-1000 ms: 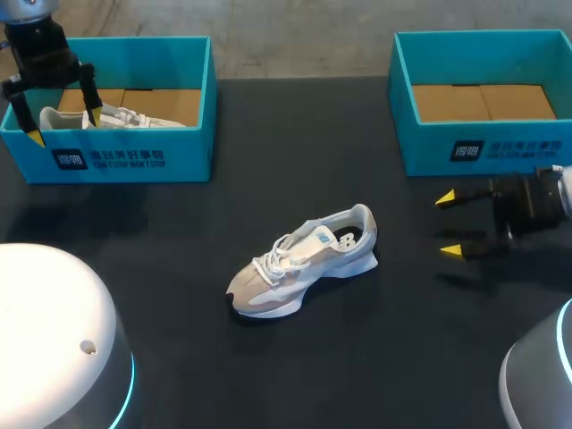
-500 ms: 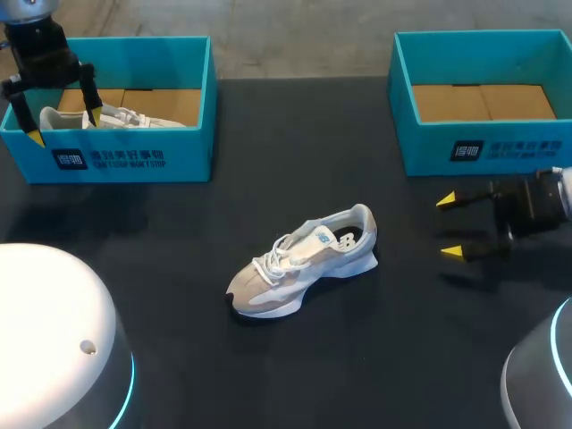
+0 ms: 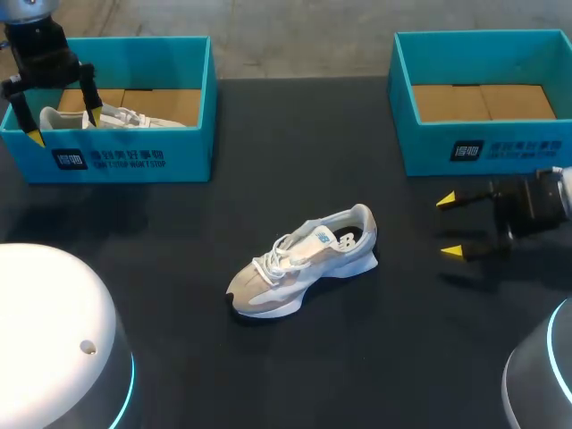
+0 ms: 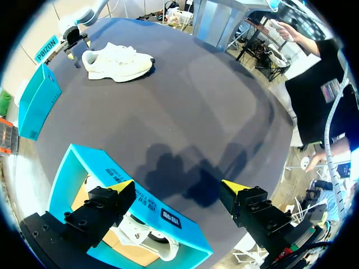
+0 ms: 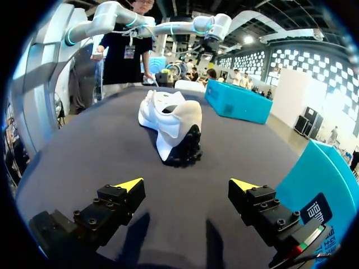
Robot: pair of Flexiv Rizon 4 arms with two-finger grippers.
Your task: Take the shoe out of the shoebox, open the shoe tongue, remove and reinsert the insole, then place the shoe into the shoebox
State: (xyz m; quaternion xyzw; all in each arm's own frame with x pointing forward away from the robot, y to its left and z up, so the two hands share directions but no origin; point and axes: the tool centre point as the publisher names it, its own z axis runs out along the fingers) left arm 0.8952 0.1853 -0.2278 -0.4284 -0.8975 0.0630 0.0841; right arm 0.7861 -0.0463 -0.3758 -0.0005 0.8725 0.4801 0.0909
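Head view is showing the left gripper [image 3: 63, 127] hanging over the left box [image 3: 134, 156], fingers spread wide and holding nothing. Both yellow tips are sitting higher than the box and the shoe in it, probably lining up to lift that shoe out. The wall is hiding the boxed shoe's lower half. In the middle of the table [image 3: 295, 161] the shoe [image 3: 304, 261] is resting on its sole, out of either box, its heel turned toward the right gripper [image 3: 449, 225]. That gripper is hovering near it, wide open and empty, seemingly placed to steady the heel. The insole is visibly sitting inside the shoe. Behind that gripper the right box [image 3: 500, 147] is showing only bare cardboard, with its far corner cut off.
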